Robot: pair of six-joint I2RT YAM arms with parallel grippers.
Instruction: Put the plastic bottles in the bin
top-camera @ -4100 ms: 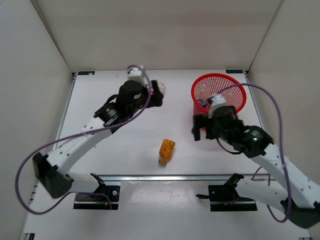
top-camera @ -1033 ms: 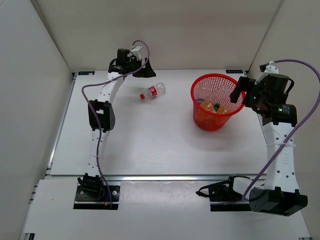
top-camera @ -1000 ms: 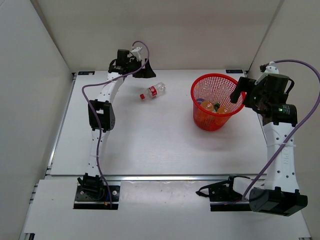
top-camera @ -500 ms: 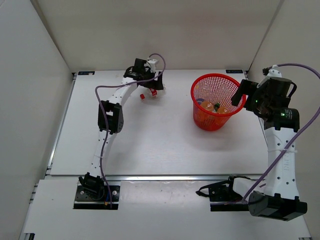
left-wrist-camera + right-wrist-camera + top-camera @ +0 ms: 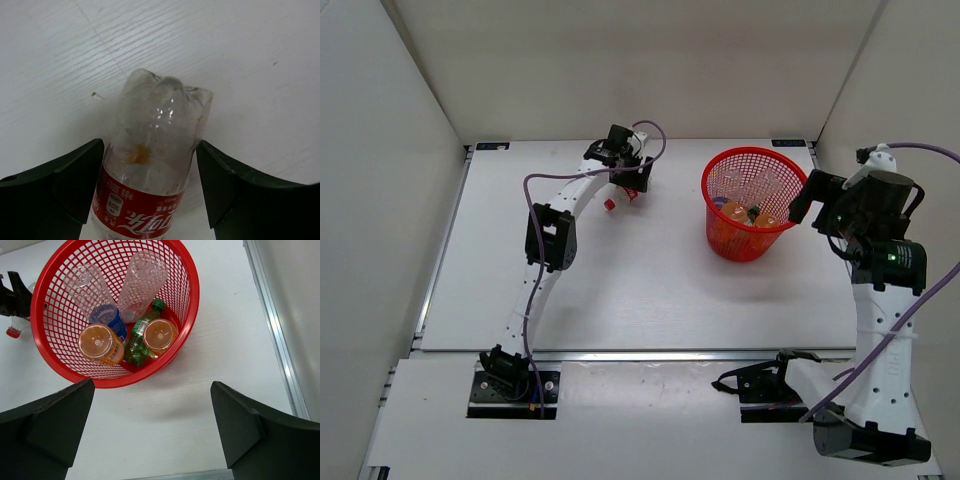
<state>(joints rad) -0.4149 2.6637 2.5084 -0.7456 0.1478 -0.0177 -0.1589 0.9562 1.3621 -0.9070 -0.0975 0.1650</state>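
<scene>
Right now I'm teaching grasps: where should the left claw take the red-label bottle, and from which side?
Probably across the red-labelled middle of the bottle, coming straight down from above. It lies on its side on the table, so its round body offers two opposite flanks, and the left claw straddles them there.

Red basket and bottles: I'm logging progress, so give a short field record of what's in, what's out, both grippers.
basket: red mesh, upright on table
inside: two plain clear bottles; blue-label bottle; two orange bottles; green bottle
outside: red-label bottle, lying on table
left gripper: astride red-label bottle, grip unclear
right gripper: open, empty, near basket
</scene>
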